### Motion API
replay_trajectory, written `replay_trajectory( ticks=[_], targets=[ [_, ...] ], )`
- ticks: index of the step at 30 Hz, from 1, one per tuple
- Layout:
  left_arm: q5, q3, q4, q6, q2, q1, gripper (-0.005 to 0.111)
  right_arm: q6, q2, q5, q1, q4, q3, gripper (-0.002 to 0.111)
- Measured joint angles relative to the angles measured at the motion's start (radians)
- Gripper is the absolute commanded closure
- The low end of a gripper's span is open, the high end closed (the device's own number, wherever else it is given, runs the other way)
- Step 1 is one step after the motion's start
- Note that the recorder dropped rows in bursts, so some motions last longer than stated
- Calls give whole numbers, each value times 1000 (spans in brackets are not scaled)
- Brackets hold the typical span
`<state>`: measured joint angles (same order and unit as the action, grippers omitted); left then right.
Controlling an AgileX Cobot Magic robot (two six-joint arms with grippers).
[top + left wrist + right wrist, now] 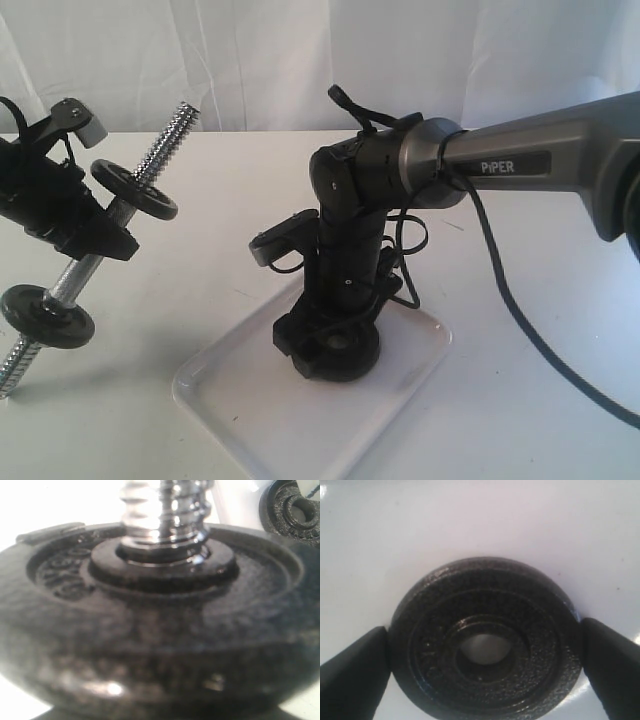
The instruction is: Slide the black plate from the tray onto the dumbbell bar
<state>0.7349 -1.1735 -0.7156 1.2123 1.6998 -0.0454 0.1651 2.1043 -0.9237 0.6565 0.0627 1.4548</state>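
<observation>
Black plate [485, 605]: lying flat on tray [230, 400], lower centre; being flanked by right claw [484, 636], grip cannot be told. Risk: being pinched unevenly and dropped before dumbbell bar [165, 145], upper left.

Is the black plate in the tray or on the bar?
In the tray: the black plate lies flat on its white floor, the right gripper straddling it.

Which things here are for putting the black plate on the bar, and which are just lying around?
For the job: black plate, white tray under it, dumbbell bar.
Just there: upper plate already on the bar, lower plate on it, table, curtain.
</observation>
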Motion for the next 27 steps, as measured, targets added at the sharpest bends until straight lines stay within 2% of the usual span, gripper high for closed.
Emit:
replay_trajectory(
  ticks=[11, 20, 27],
  targets=[
    [0, 0, 0, 0, 0, 0, 107, 3, 25, -79, 0, -8, 19, 108],
    [0, 0, 0, 1, 0, 0, 107, 20, -20, 35, 0, 117, 0, 108],
    [0, 0, 0, 1, 0, 0, 107, 25, -108, 19, -30, 138, -3, 108]
  ],
)
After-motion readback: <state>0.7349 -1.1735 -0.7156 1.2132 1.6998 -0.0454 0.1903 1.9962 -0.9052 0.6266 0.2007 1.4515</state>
